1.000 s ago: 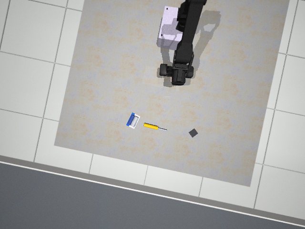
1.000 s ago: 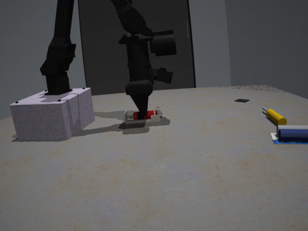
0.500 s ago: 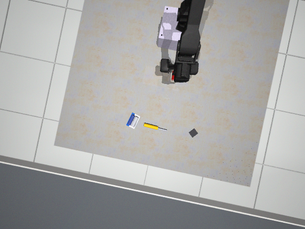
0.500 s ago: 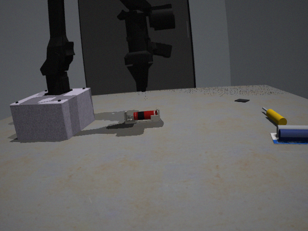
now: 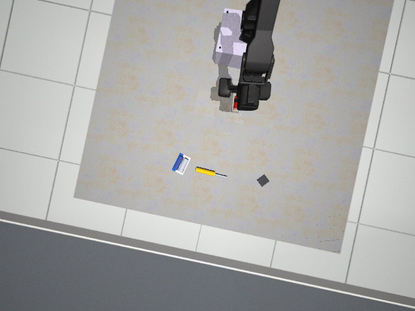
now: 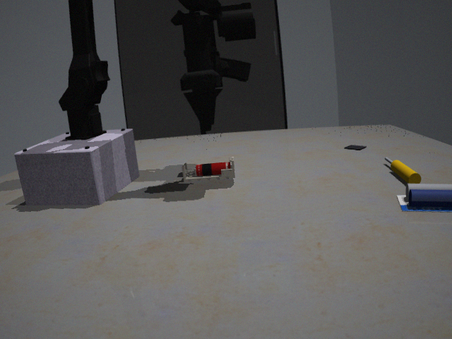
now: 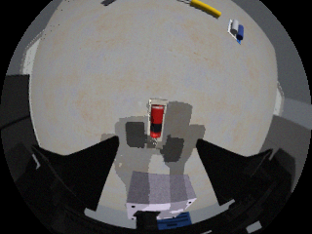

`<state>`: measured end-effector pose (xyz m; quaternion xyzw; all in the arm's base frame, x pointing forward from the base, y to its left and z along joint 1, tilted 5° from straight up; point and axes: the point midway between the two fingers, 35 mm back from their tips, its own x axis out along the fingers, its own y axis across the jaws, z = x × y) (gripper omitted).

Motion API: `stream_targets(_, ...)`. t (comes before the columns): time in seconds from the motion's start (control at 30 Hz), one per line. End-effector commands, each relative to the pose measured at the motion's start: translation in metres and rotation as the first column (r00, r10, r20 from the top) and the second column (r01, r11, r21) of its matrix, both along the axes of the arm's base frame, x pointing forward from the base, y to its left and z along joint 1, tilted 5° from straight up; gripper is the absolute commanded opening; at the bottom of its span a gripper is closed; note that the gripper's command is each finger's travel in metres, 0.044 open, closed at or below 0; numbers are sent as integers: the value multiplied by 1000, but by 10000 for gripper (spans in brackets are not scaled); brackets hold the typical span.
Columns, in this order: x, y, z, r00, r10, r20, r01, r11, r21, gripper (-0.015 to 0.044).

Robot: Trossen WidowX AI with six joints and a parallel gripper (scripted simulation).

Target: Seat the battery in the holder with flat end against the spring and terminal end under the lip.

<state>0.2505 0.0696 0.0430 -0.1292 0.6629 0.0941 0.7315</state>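
The red battery with a black band [image 5: 235, 102] [image 6: 213, 169] [image 7: 157, 115] lies lengthwise inside the pale holder [image 5: 235, 111] [image 6: 227, 173] [image 7: 150, 117]. Its black-banded end faces the coiled spring [image 6: 189, 171], with spring coils showing. Its other end is at the taller end wall with the lip; whether it sits fully under the lip is too small to tell. In the exterior view, battery and holder run nearly parallel, slightly sloped. Whether the holder sits flush on the table is unclear. My gripper [image 6: 205, 131] [image 7: 159, 142] is wide open and empty, above the holder and touching nothing.
The pale purple block [image 5: 231, 50] [image 6: 58, 176] [image 7: 158, 187] stands near the spring end. A blue and white double-cylinder object [image 5: 181, 164] [image 6: 431, 198] [image 7: 236, 29], a yellow screwdriver [image 5: 205, 171] [image 6: 404, 171] [image 7: 206, 8] and a dark square [image 5: 262, 180] [image 6: 355, 147] lie farther off.
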Motion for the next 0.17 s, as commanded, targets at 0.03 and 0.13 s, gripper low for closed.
stream_targets(0.03,0,0,0,1000,-4,-1,4,1000,-1,440)
stream_targets(0.13,0,0,0,1000,-4,-1,4,1000,-1,440)
